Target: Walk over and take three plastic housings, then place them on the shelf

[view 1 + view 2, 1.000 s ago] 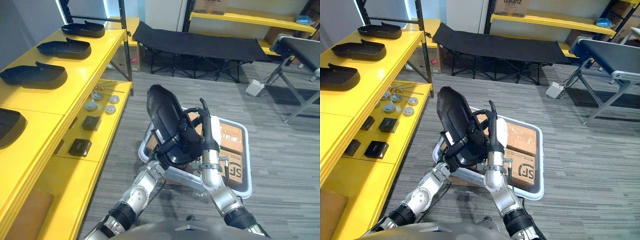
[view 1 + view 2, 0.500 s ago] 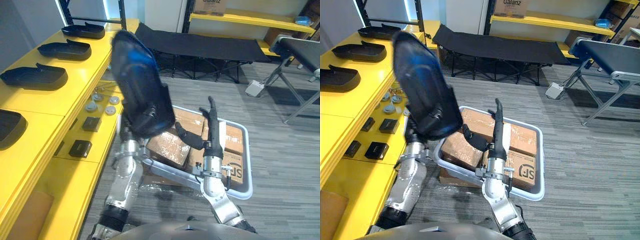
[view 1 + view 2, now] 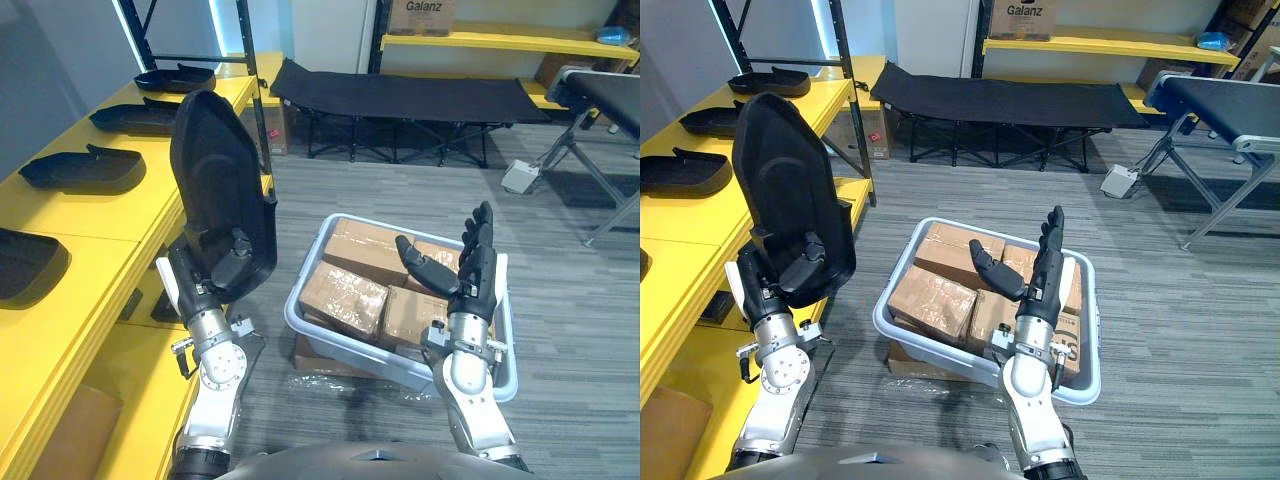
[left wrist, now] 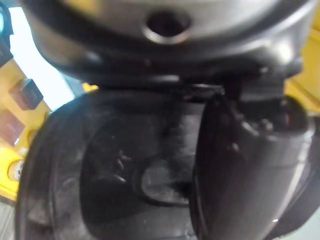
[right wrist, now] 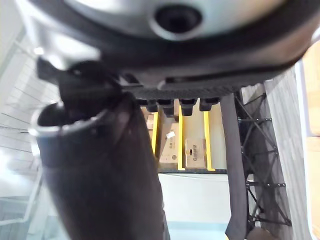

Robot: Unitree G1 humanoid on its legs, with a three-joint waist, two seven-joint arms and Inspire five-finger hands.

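A large black plastic housing [image 3: 222,190] stands upright in my left hand [image 3: 228,272], whose fingers and thumb curl round its lower rim, beside the yellow shelf [image 3: 120,225]. The left wrist view looks into the housing's [image 4: 125,170] hollow inside, with the thumb [image 4: 240,170] over its edge. Several more black housings [image 3: 85,170] lie in a row on the shelf top. My right hand [image 3: 470,265] is raised above the grey bin [image 3: 340,345], fingers straight, thumb out, holding nothing.
The grey bin on the floor holds several cardboard boxes [image 3: 345,295]. A black folding cot [image 3: 400,95] stands behind it, with another yellow rack [image 3: 500,38] at the back. A metal frame table [image 3: 600,110] is at the far right. Grey carpet lies between.
My left hand has swung the housing left and clear of the bin, toward the shelf. The right hand let go of it and now stands open above the boxes. The camera shifted.
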